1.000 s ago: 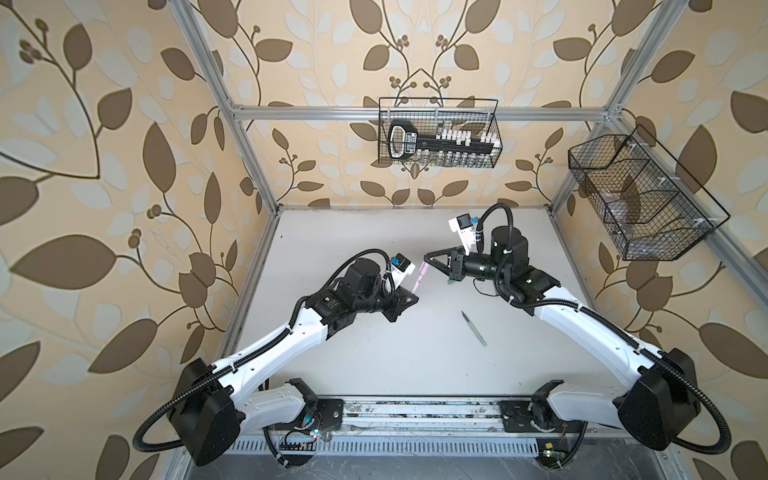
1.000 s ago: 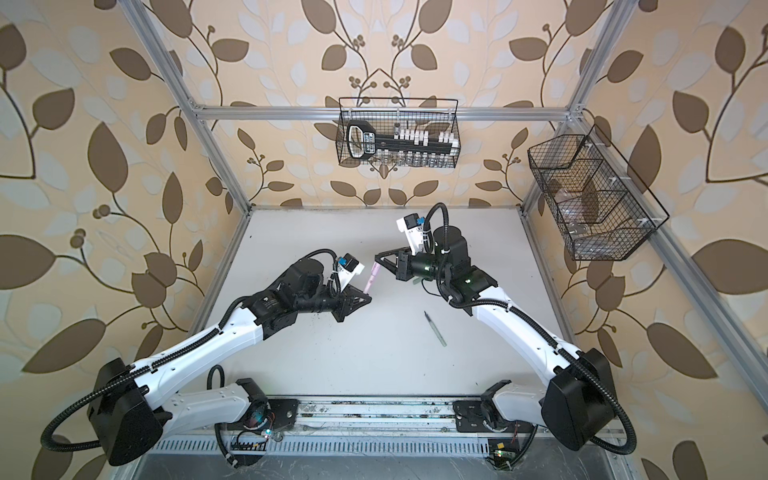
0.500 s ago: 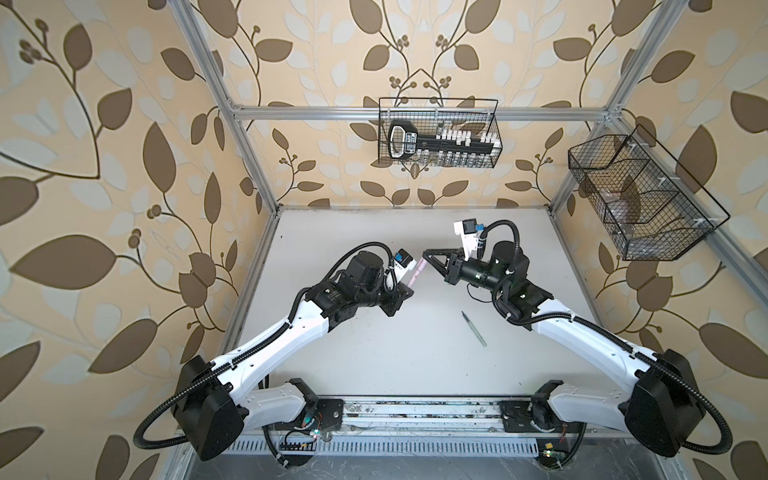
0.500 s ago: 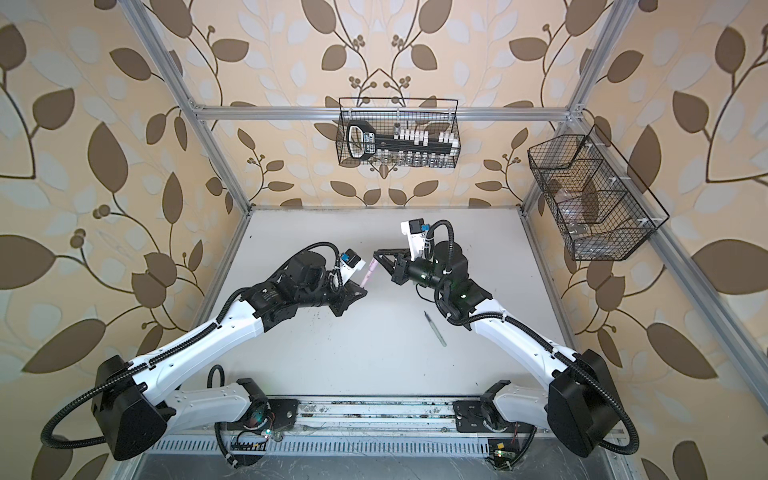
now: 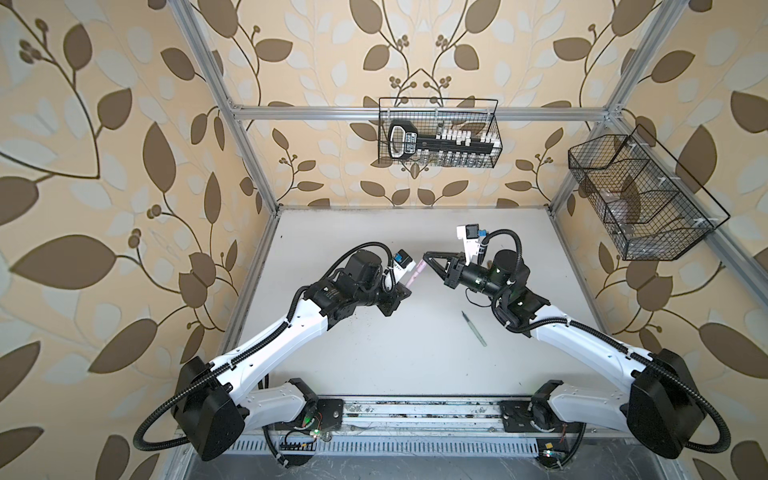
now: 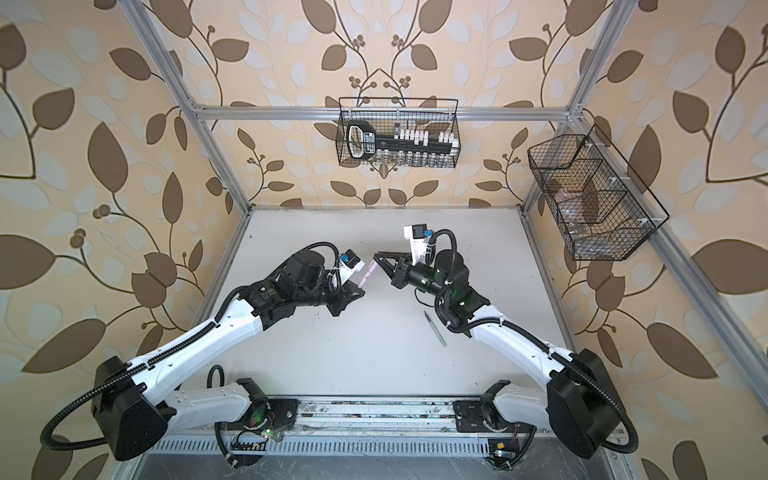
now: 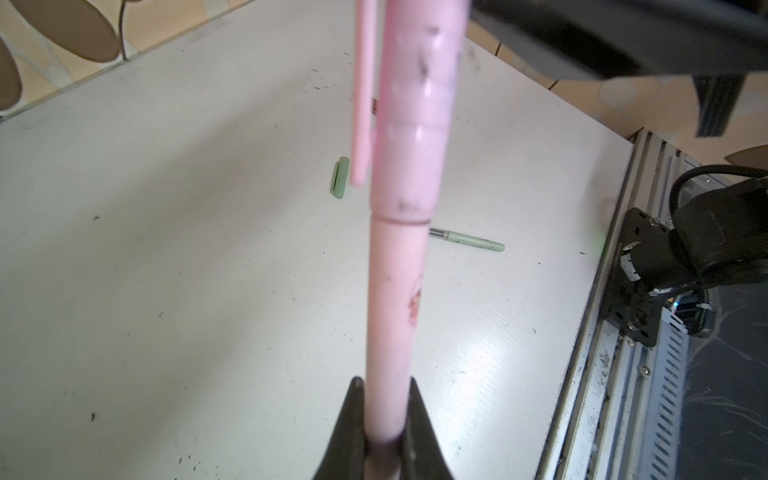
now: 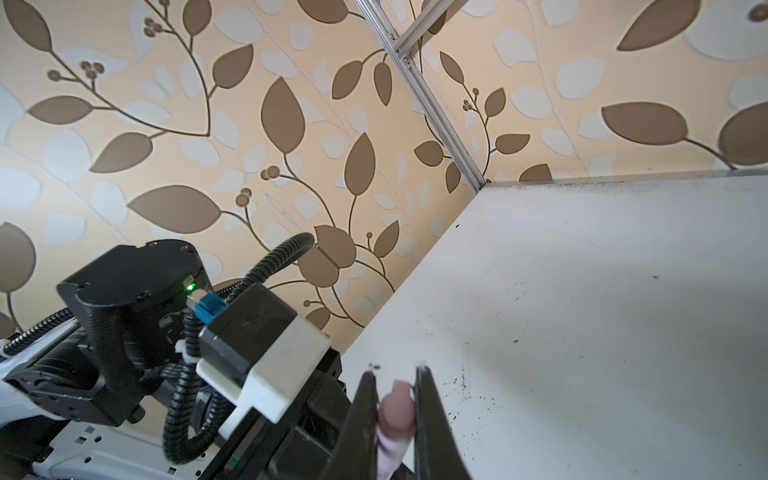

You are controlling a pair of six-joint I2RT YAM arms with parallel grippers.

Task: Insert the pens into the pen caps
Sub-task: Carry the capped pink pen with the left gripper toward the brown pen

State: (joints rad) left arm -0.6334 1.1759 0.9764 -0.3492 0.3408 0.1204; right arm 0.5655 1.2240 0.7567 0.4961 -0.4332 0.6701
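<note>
Jaws of the left gripper pinch the rear end of the pink pen. Those of the right gripper clamp the pink cap, which sits over the pen's front end, rim against barrel. In both top views the pen's long axis runs from the left gripper toward the right one, capped end leading, above the table. A reddish mark on the barrel is illegible. The green pen lies flat near the right arm, tip toward the back wall. The green cap lies apart from it.
</note>
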